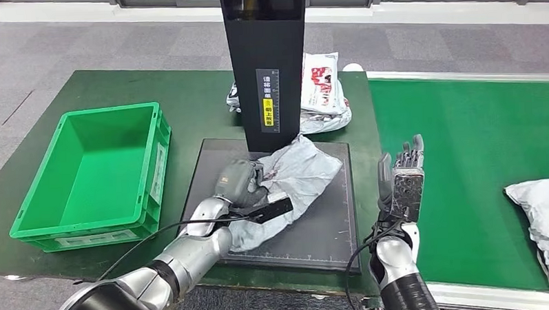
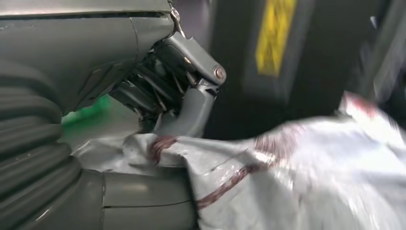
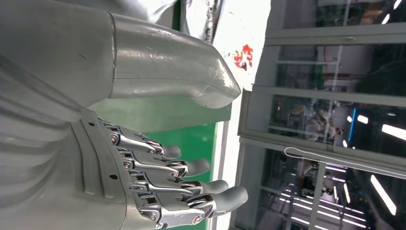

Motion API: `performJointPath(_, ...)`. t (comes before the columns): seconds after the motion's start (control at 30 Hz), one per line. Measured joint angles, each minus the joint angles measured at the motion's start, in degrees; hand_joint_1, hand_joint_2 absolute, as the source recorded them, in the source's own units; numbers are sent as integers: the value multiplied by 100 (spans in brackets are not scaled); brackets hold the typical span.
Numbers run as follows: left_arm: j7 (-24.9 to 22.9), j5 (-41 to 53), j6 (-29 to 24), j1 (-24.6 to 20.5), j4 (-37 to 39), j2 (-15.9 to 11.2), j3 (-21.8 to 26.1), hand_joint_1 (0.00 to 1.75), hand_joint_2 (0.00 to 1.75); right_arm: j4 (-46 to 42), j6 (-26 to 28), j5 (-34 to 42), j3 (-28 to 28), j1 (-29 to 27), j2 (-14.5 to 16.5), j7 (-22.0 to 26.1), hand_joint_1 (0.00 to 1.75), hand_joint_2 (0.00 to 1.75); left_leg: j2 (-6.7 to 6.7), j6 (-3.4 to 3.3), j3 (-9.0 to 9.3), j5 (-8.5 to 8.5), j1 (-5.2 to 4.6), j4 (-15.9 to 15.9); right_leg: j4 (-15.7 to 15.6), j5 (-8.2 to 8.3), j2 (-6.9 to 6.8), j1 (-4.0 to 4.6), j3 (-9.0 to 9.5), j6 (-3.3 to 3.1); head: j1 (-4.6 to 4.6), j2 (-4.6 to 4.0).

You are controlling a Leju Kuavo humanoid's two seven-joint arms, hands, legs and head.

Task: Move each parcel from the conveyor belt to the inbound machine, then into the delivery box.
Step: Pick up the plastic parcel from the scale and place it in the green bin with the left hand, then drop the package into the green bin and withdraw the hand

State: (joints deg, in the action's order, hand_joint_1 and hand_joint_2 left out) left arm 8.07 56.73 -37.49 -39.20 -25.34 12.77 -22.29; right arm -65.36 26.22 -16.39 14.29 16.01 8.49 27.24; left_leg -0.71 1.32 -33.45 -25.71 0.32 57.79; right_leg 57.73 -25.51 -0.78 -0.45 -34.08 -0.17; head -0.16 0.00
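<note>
A: Start at the left robot hand [image 1: 244, 186]. What is it doing?

B: It is closed on the crumpled grey plastic mailer parcel [image 1: 286, 185]; in the left wrist view the thumb and dark fingers [image 2: 158, 91] pinch a fold of the film [image 2: 287, 177]. The parcel lies on the flat dark platform of the inbound machine [image 1: 329, 225], just in front of its tall black column [image 1: 265, 59].

A: And the right robot hand [image 1: 400, 181]?

B: Held upright beside the platform, fingers [image 3: 191, 184] stretched and apart, holding nothing.

A: How will that parcel handle?

B: I judge it light, soft and limp. The film looks slick and will sag and fold from wherever it is taken, so a pinch on a bunched fold near the middle seems safer than one on a loose corner, which could slip out.

A: Where does it go?

B: Into the green plastic crate [image 1: 133, 232], empty, on the green tabletop [image 1: 194, 96] to the left of the platform.

A: Anything more to move?

B: Another grey bag [image 1: 542, 208] lies on the green conveyor belt [image 1: 464, 141] at the right, and white printed bags [image 1: 325, 91] are piled behind the column.
</note>
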Motion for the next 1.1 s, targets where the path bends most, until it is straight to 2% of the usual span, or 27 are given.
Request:
performJointPath(0.13,-71,1572,-248,369,-1183,-127,746,175,175,-15,28,11,-4,-99,-10,23,0,175,-3,1,-8,0,0,0,0,0,3,1,-11,-1,1,0)
performJointPath(0.3,6,2035,-256,685,-2165,-192,1588,175,175,-17,84,12,-7,-127,-21,41,0,175,-10,1,-19,-1,0,-1,0,0,7,2,-24,-1,1,0)
performJointPath(0.43,-253,2834,-257,1039,-3223,-296,2116,175,175,-17,152,40,-19,-114,-28,6,0,175,-9,2,-27,0,1,-1,2,0,7,4,-31,-1,1,0)
performJointPath(0.5,-542,2956,-258,1161,-3722,-429,2289,175,175,-17,74,99,-30,-110,-33,-27,0,175,-11,2,-30,-1,1,-1,3,0,7,4,-34,-1,1,0)
performJointPath(0.57,-1155,2984,-258,1259,-4161,-725,2337,175,175,-17,-26,166,-43,-117,-41,-49,0,175,-13,2,-30,0,2,-2,3,-1,10,5,-37,-2,1,0)
performJointPath(0.63,-2178,2992,-257,1308,-4450,-1183,2197,175,175,-17,-56,209,-65,-137,-52,-50,0,175,-15,4,-29,0,7,-2,3,-1,15,10,-41,-4,1,0)
performJointPath(0.73,-3896,2996,-257,1296,-4586,-2099,1630,175,175,-89,-28,224,-103,-260,-87,-64,0,175,-17,10,-30,2,15,-3,4,-5,17,17,-43,-9,1,0)
performJointPath(0.8,-4572,2998,-257,1303,-4553,-2706,1224,175,175,-211,-12,216,-123,-388,-133,-86,0,175,-16,14,-31,1,17,-5,5,-8,15,19,-43,-14,1,0)
performJointPath(0.87,-4735,2998,-257,1350,-4469,-3143,1035,175,175,-331,-7,215,-135,-501,-185,-107,0,175,-17,17,-31,0,17,-7,6,-10,16,20,-44,-18,1,0)
performJointPath(0.93,-4762,2998,-257,1406,-4372,-3450,968,175,175,-427,-2,214,-142,-591,-231,-123,0,175,-19,20,-31,-2,17,-6,6,-12,18,19,-46,-20,1,0)
performJointPath(1.0,-4771,2998,-257,1440,-4303,-3680,911,175,175,-493,3,215,-151,-647,-262,-133,0,175,-18,21,-32,-3,17,-6,6,-12,18,17,-46,-20,1,0)
performJointPath(1.1,-4774,2998,-257,1472,-4231,-3877,854,175,175,-560,3,214,-163,-688,-285,-137,0,175,-16,21,-32,-4,15,-6,6,-12,16,15,-46,-20,1,0)
